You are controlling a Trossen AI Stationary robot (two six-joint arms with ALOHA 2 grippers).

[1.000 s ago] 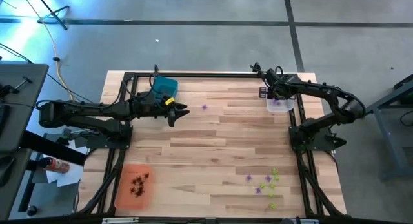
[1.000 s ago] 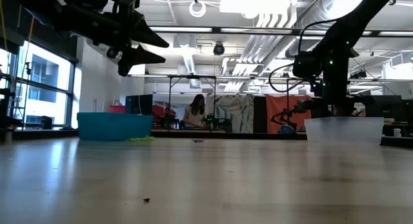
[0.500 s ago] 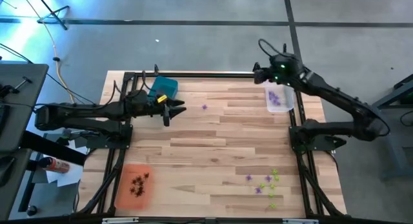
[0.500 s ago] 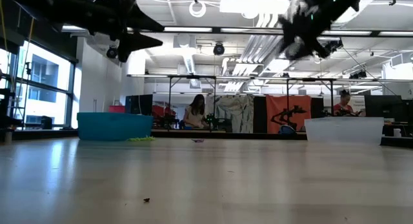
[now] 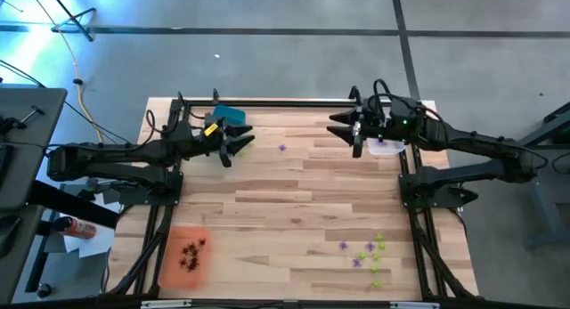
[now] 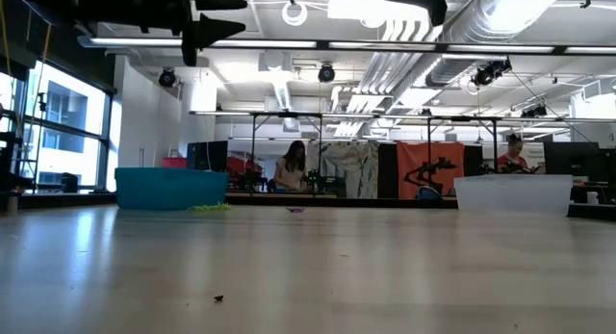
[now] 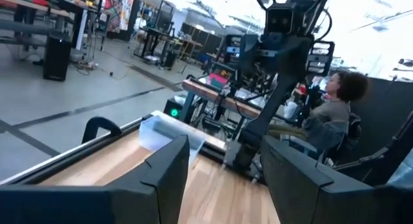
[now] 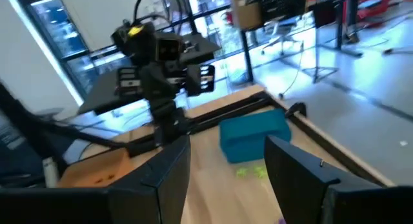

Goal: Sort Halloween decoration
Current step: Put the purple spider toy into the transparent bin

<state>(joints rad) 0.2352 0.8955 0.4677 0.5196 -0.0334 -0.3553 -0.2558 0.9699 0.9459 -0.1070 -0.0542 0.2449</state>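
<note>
Both grippers spread, empty; purple trinket (image 5: pixel 282 148) on table between left gripper (image 5: pixel 242 145) and right gripper (image 5: pixel 341 129)

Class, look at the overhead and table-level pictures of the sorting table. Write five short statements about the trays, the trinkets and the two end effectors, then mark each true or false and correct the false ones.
1. The orange tray holds dark trinkets. True.
2. The teal tray sits at the table's right edge. False: it is at the far left, by the left end effector.
3. Both end effectors are open and empty. True; the right end effector hovers near the clear tray.
4. The clear tray holds green trinkets. False: purple ones.
5. A single purple trinket lies between the arms. True.
</note>
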